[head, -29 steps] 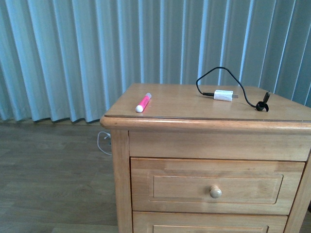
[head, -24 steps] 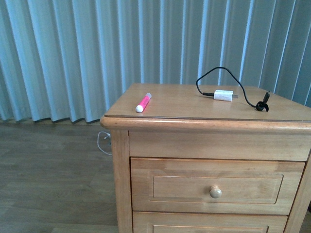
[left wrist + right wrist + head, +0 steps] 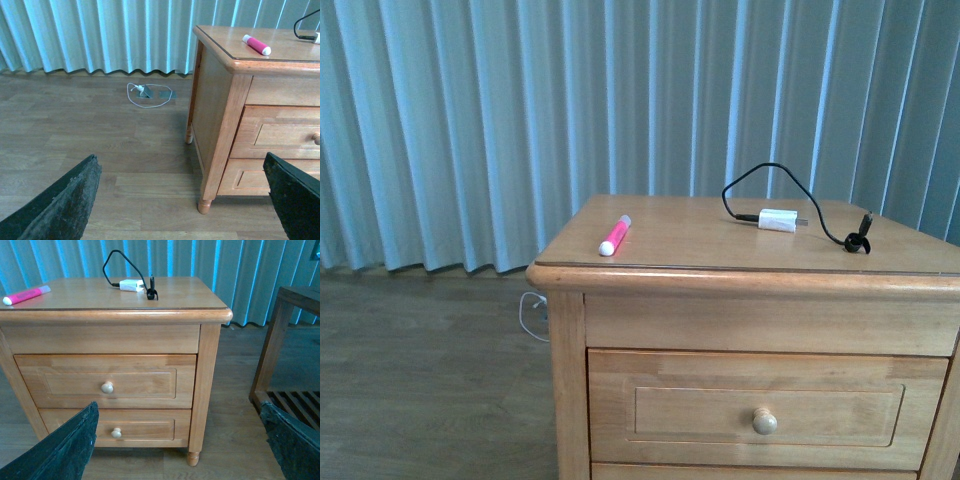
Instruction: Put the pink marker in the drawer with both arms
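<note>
Pink marker [image 3: 614, 234] is seen lying on the nightstand [image 3: 700, 240] top, toward its 9 o'clock edge, with the white cap turned to 7 o'clock, well apart from the white charger [image 3: 779, 220] near the middle. The top drawer [image 3: 700, 400], at 6 o'clock below, is shut. The left claw [image 3: 180, 156] and the right claw [image 3: 178, 403] are spread wide, with nothing gripped.

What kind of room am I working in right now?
Probably a bedroom or a similar home room: a two-drawer wooden nightstand, floor-length pale blue curtains behind it, a wood-plank floor, and a white charger with its black cable lying on top.
</note>
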{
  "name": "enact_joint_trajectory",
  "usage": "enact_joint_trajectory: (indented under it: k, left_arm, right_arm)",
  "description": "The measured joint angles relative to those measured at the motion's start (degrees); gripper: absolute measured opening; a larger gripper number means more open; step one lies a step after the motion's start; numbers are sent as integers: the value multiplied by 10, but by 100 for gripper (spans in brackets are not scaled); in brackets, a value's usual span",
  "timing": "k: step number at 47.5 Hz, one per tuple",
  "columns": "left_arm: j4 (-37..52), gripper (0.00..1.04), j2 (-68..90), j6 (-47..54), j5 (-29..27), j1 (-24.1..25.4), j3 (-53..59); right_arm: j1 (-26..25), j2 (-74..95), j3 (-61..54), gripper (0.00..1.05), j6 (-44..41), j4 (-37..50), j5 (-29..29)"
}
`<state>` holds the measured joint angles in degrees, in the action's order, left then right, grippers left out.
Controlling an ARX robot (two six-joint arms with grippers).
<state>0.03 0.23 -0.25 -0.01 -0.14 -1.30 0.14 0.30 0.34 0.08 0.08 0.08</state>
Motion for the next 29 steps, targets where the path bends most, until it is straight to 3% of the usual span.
enact_joint_trajectory:
  k: [23, 25, 27, 29]
  left_arm:
    - [0, 99, 0, 0, 0, 0, 0]
    - [0, 99, 0, 0, 0, 0, 0]
    - [0, 99, 0, 0, 0, 0, 0]
    - [0, 99, 0, 0, 0, 0, 0]
  right_arm:
    - [0, 0, 0, 96, 0, 0, 0]
    - [22, 16, 9, 96, 15, -23, 68]
    - [72, 68, 27, 96, 49, -50, 226]
    - [91, 113, 33, 96, 71, -47, 317]
